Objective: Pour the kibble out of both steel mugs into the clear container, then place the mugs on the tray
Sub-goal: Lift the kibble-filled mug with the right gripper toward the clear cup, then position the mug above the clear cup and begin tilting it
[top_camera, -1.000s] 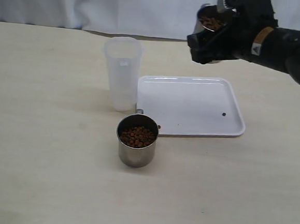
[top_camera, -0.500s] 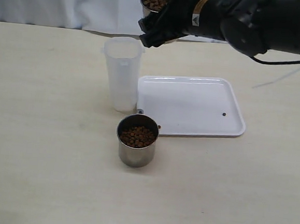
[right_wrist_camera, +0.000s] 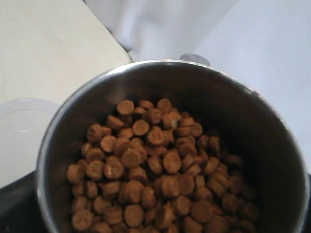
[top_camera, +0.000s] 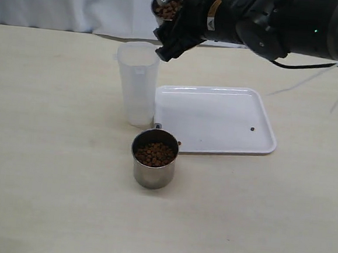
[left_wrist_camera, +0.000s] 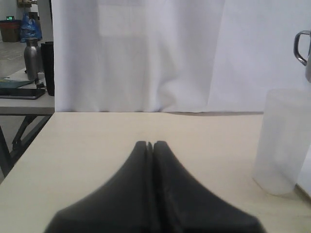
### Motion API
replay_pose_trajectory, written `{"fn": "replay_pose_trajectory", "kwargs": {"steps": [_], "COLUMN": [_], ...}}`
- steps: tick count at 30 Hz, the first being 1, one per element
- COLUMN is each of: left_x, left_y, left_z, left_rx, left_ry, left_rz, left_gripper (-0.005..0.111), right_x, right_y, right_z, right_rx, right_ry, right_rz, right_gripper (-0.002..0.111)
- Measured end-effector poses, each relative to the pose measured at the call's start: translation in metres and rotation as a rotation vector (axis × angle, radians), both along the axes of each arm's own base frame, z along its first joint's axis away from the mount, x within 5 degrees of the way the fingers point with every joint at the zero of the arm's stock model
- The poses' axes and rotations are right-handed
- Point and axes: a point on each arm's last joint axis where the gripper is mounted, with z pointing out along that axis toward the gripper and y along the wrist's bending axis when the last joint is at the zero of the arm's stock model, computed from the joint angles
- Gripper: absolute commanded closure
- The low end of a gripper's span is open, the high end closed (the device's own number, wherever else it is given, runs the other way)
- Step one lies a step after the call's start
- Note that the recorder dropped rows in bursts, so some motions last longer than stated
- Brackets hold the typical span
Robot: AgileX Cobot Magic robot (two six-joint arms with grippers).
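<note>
My right gripper (top_camera: 175,28) is shut on a steel mug (top_camera: 165,4) full of kibble (top_camera: 166,10), held in the air just above and right of the clear container (top_camera: 137,83). The right wrist view looks into that mug (right_wrist_camera: 279,145), with its kibble (right_wrist_camera: 155,170) heaped inside and the container's mouth (right_wrist_camera: 19,136) below. A second steel mug (top_camera: 154,163) holding kibble (top_camera: 154,153) stands on the table in front of the container. The white tray (top_camera: 216,115) lies to the right. My left gripper (left_wrist_camera: 149,143) is shut and empty, high over the table, with the container (left_wrist_camera: 282,141) ahead.
One stray pellet (top_camera: 252,129) lies on the tray and another (top_camera: 179,143) by its front left corner. A white curtain (top_camera: 62,1) hangs behind the table. The held mug's handle (left_wrist_camera: 301,48) shows at the edge of the left wrist view.
My right arm has carried the full mug leftward, from above the tray's back edge to just over the container's mouth. The standing mug, container and tray have stayed put.
</note>
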Motion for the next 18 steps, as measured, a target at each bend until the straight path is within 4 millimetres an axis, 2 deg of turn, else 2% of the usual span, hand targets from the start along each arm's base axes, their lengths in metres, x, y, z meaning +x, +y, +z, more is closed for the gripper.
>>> {"fn": "replay_pose_trajectory", "kwargs": {"steps": [5,18], "left_x": [0.000,0.000], "left_y": [0.000,0.000], "left_z": [0.000,0.000], "left_rx": [0.000,0.000], "left_ry": [0.000,0.000], "left_rz": [0.000,0.000], "left_gripper": [0.107,0.107], "right_x": [-0.010,0.000], "right_y": [0.014,0.018], "right_z": [0.002,0.016], "right_rx": [-0.033,-0.055], "right_ry": [-0.038,-0.055], "right_rz": [0.066,0.032], "right_gripper": [0.103,0.103]}}
